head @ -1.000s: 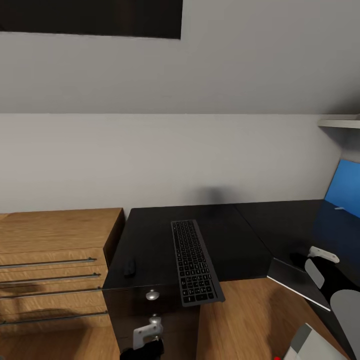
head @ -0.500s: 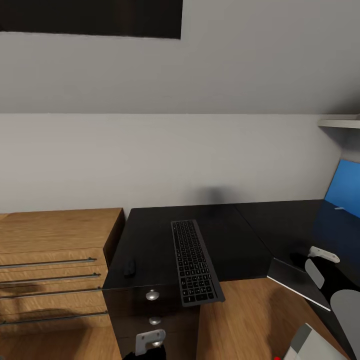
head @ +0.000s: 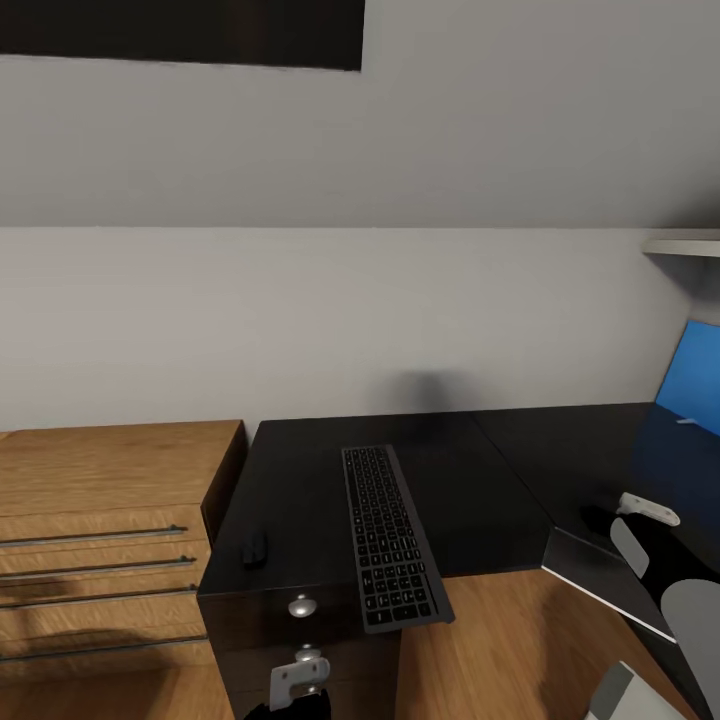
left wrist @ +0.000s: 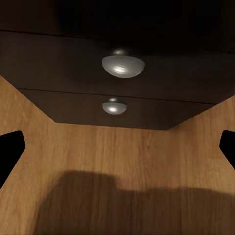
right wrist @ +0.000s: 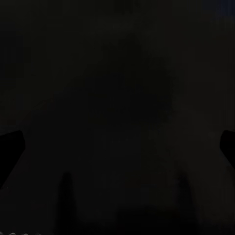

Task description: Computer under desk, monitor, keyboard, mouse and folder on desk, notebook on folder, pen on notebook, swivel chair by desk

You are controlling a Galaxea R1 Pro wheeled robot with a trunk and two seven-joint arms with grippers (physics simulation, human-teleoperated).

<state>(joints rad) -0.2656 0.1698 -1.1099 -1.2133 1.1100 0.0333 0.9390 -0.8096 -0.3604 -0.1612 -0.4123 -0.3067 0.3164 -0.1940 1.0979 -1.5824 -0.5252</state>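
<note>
Head view: the keyboard (head: pixel 391 536) lies lengthwise on the desk (head: pixel 470 480), its near end overhanging the front edge, with the mouse (head: pixel 255 549) well apart near the desk's left edge. The left gripper (left wrist: pixel 117 147), fingers spread wide and empty, faces the drawer knobs (left wrist: pixel 122 65); the right gripper (right wrist: pixel 117 142) is likewise spread over a dark surface.

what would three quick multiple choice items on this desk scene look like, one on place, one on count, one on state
1. Where is the mouse?
A. left of the keyboard
B. on the keyboard
C. on the floor

2. How many round knobs show in the left wrist view?
A. none
B. two
C. five

3. How does the keyboard lie on the desk?
A. fully on top
B. near end past the front edge
C. standing on edge

Answers:
1 A, it sits near the desk's front left corner.
2 B, one knob above another.
3 B, its near end overhangs the edge.
</note>
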